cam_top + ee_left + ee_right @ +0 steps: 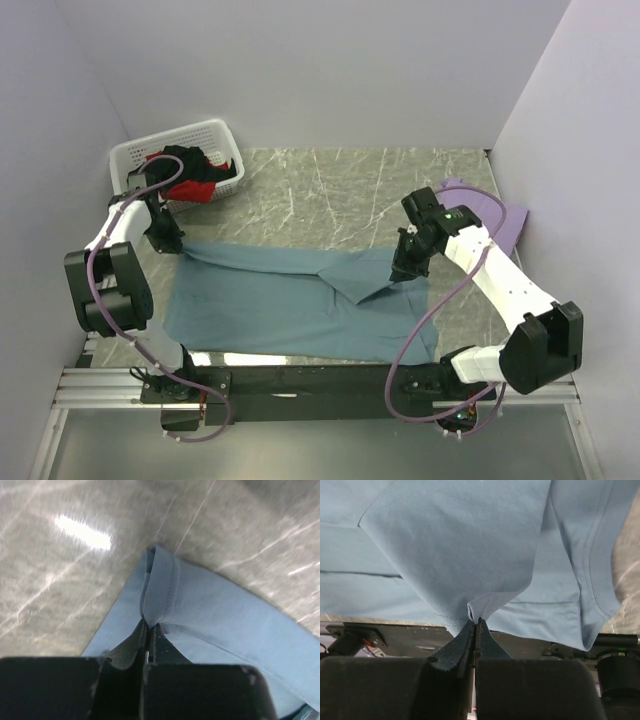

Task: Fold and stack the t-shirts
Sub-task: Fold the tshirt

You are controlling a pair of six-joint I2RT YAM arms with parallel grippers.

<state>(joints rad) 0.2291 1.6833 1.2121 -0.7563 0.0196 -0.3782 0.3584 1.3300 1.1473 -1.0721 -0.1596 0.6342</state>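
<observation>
A large teal-blue t-shirt [290,305] lies spread across the marble table near the front. My left gripper [168,243] is shut on its far left corner; the wrist view shows the hemmed corner [162,587] pinched between the jaws [149,625]. My right gripper [402,272] is shut on a folded edge of the same shirt near its right middle, the cloth [470,545] bunched at the jaw tips [476,621]. A lavender t-shirt [490,212] lies at the far right. Black [195,160] and red [190,190] shirts sit in the basket.
A white slotted basket [175,140] stands at the far left corner. Walls close in on the left, back and right. The arms' base rail [300,385] runs along the near edge.
</observation>
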